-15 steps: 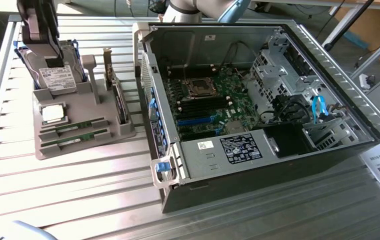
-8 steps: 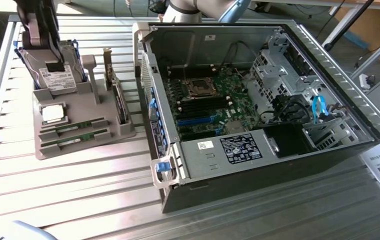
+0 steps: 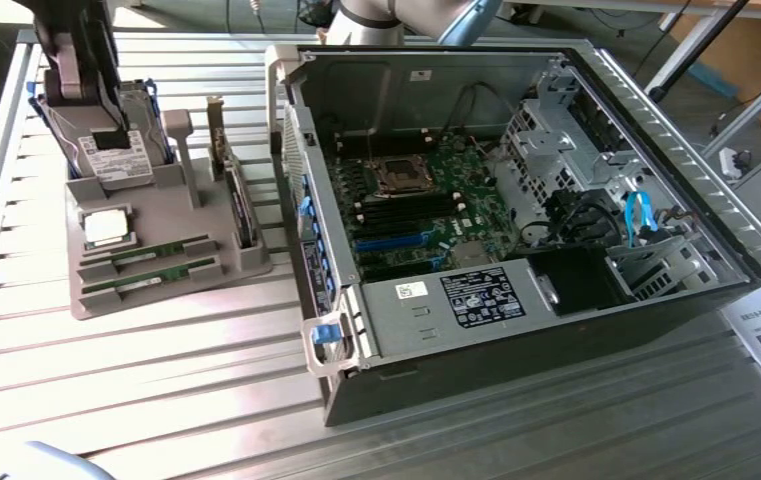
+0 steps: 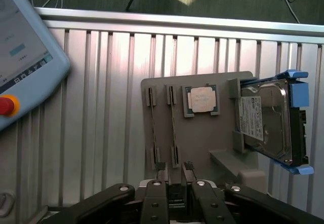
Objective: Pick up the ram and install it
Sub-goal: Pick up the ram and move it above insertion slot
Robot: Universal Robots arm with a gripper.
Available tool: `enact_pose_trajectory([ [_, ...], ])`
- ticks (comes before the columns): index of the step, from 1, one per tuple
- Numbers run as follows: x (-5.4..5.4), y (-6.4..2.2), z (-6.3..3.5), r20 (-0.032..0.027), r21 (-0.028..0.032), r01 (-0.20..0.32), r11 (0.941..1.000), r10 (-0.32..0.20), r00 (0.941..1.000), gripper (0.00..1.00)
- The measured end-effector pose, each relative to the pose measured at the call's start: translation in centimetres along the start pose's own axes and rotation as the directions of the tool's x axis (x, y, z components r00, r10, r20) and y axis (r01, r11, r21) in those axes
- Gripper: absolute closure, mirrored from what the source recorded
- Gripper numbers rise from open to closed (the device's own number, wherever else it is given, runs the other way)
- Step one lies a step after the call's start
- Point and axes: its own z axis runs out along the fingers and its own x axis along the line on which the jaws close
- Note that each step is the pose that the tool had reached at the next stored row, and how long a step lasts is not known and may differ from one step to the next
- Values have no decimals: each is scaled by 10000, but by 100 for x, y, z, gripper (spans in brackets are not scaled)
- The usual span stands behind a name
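Aluminium slat table (image 3: pixel 153 390), ram (image 3: pixel 156 256) in tray (image 3: pixel 153 205), computer case (image 3: pixel 394 95)

Claw (image 4: pixel 174 173) empty, fingers (image 4: pixel 161 172) slightly apart

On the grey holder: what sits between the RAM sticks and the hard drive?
The silver processor chip, in its own pocket of the holder, apart from the nearer ram stick and the hard drive. Clear in the wrist view; the exterior view agrees.
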Motion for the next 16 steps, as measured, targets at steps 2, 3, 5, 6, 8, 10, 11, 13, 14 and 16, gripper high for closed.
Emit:
enact_pose_trajectory([
  [2, 1, -1, 3, 0, 1, 1, 10000, -1, 10000, 75],
  [3, 1, 0, 8, 1, 1, 1, 10000, -1, 10000, 75],
  [5, 1, -1, 17, 0, 0, 1, 10000, -1, 10000, 75],
  [6, 2, -1, 23, 0, 0, 1, 10000, -1, 10000, 75],
  [8, 4, -2, 44, 1, 1, 1, 10000, -1, 10000, 75],
  [10, 6, -3, 72, 1, 1, 1, 10000, -1, 10000, 75],
  [11, 6, -4, 86, 1, 1, 1, 10000, -1, 10000, 75],
  [13, 8, -5, 113, 0, -1, 1, 10000, -1, 10000, 75],
  [14, 8, -5, 121, 0, 0, 1, 10000, -1, 10000, 75],
  [16, 8, -6, 136, 0, 0, 1, 10000, -1, 10000, 75],
])
